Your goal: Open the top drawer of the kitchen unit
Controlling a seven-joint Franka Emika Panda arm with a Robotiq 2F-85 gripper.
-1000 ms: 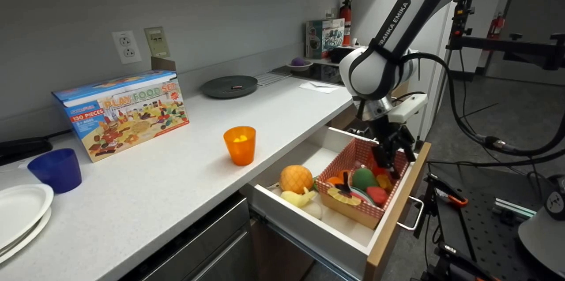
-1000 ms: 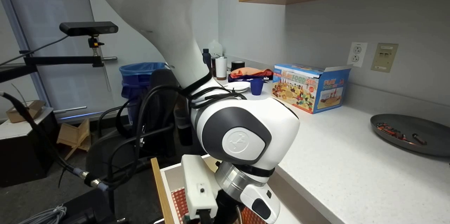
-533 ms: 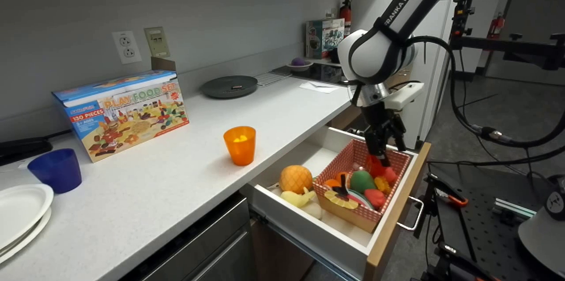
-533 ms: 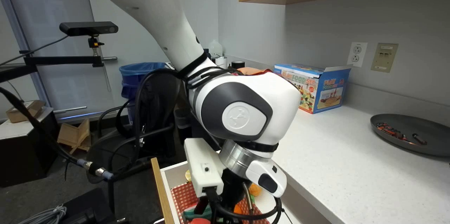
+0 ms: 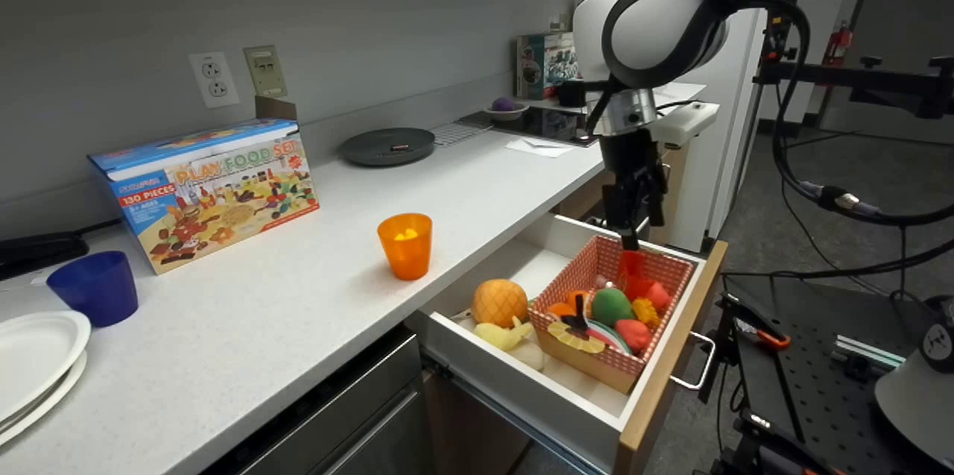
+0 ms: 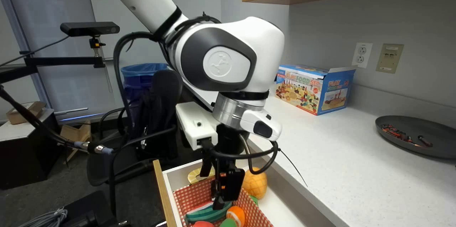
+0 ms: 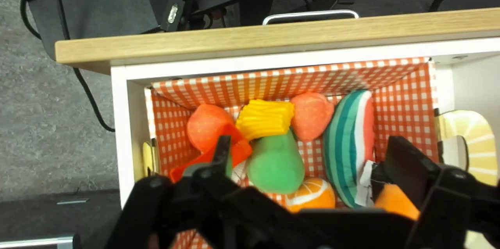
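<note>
The top drawer (image 5: 674,347) of the kitchen unit (image 5: 298,318) stands pulled out in both exterior views. Its brown front (image 6: 164,191) is well away from the cabinet. Its silver bar handle (image 5: 704,367) faces outward and also shows in the wrist view (image 7: 310,15). My gripper (image 5: 643,231) hangs above the drawer, over a red-checked basket inside it. In the wrist view the gripper (image 7: 312,151) is open, its fingers wide apart, with nothing between them. It is not touching the handle. The drawer's back part is hidden under the countertop.
The checked basket (image 5: 559,352) holds several toy foods. A toy pineapple (image 5: 499,302) and other toys lie beside it in the drawer. An orange cup (image 5: 406,255) stands near the countertop's edge. A play food box (image 5: 216,192) and a dark pan (image 5: 387,147) stand further back.
My gripper has risen from down in the basket to above the drawer, the arm lifting with it. The drawer looks unmoved, but the basket and the toys in it have shifted slightly.
</note>
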